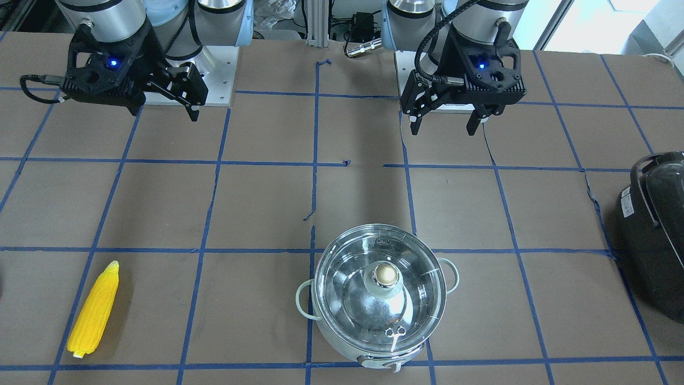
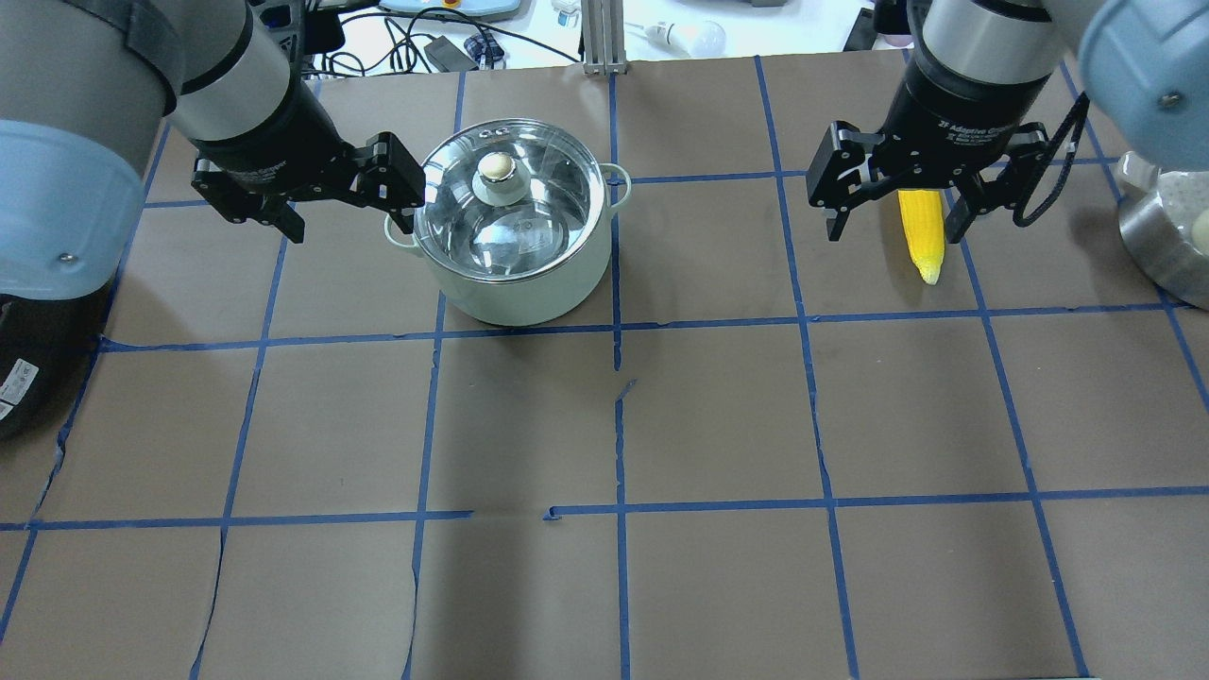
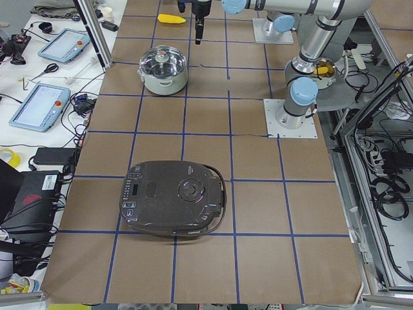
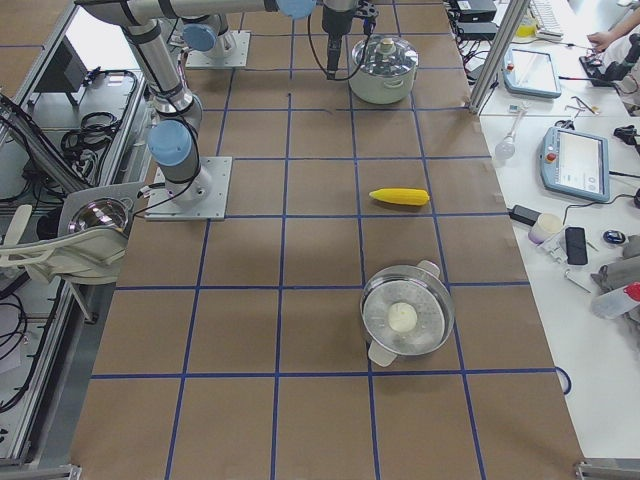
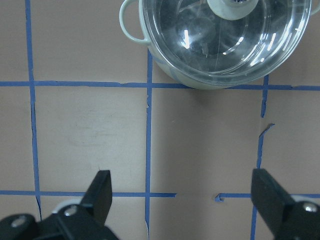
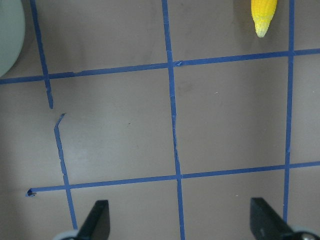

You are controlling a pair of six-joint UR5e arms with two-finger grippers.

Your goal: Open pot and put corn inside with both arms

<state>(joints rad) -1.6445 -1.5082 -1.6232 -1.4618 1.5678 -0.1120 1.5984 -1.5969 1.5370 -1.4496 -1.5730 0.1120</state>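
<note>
The pot [image 1: 379,294] stands on the brown table with its glass lid on; the brass-coloured knob [image 1: 386,275] is on top. It also shows in the overhead view [image 2: 515,222] and at the top of the left wrist view [image 5: 220,40]. The yellow corn [image 1: 95,310] lies flat on the table, far to the pot's side. My left gripper [image 2: 345,208] is open and empty, in the air on the robot's side of the pot [image 5: 185,200]. My right gripper [image 2: 897,227] is open and empty, in the air short of the corn [image 2: 923,236]; only the corn's tip [image 6: 263,15] shows in the right wrist view.
A big black appliance [image 3: 174,206] lies at the table's left end [image 1: 654,235]. A second steel bowl [image 4: 407,318] with a white lump inside stands past the corn at the right end [image 2: 1166,236]. Blue tape lines grid the table.
</note>
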